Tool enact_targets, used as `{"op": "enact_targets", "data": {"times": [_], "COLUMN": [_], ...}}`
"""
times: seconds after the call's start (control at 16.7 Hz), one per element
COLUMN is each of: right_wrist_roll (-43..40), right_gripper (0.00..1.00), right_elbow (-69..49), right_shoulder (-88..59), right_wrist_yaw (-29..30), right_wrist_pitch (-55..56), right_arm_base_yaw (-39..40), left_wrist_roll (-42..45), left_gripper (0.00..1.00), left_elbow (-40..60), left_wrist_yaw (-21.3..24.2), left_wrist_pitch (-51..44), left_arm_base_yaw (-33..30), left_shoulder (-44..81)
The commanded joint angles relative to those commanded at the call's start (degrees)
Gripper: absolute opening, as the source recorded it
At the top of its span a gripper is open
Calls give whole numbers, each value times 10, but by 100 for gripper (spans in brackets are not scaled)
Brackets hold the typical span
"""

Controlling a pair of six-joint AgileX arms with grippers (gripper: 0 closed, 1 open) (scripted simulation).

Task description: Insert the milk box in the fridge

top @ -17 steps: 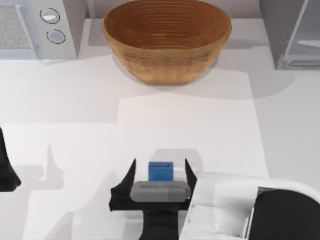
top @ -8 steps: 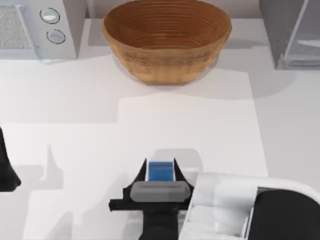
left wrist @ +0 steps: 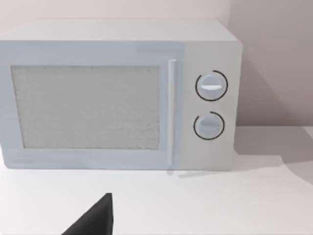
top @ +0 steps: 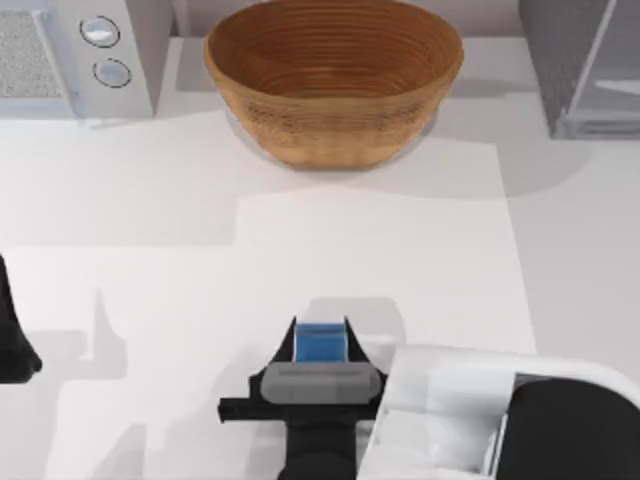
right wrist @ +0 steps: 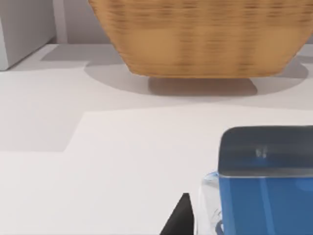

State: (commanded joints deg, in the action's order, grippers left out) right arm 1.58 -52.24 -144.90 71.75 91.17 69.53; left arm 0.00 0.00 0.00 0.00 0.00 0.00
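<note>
The top view looks down on the table [top: 150, 220] at a slant, the left wrist view faces the microwave [left wrist: 117, 93] closely, and the right wrist view, low, shares the wicker bowl [right wrist: 200, 34].

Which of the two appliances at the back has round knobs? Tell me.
The white one at the top view's back left, with two knobs beside its speckled door. The grey fridge at back right has a glassy panel and no knobs.

Milk box [top: 320, 342]: small blue carton, upright, near edge of table, centre. Fridge [top: 585, 65]: big grey box w/ pale glassy door panel, far right corner, well apart from carton.
</note>
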Motion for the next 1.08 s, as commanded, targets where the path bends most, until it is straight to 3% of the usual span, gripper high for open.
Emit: {"op": "enact_targets", "data": {"times": [0.54,1.08], "right_wrist_roll": [3,8], "right_gripper": [0,0], "right_elbow": [-2,22], "right_shoulder": [23,281], "right_wrist_yaw": [1,-1], "right_wrist_pitch": [-17,-258], "right_arm_base_yaw": [0,1], "left_wrist_roll": [0,0], "left_gripper": [100,100], "left_elbow": [0,0], "left_wrist_yaw": [0,0], "left_wrist_pitch": [0,0], "left_arm_base_yaw": [0,0], "left_shoulder": [0,0]}}
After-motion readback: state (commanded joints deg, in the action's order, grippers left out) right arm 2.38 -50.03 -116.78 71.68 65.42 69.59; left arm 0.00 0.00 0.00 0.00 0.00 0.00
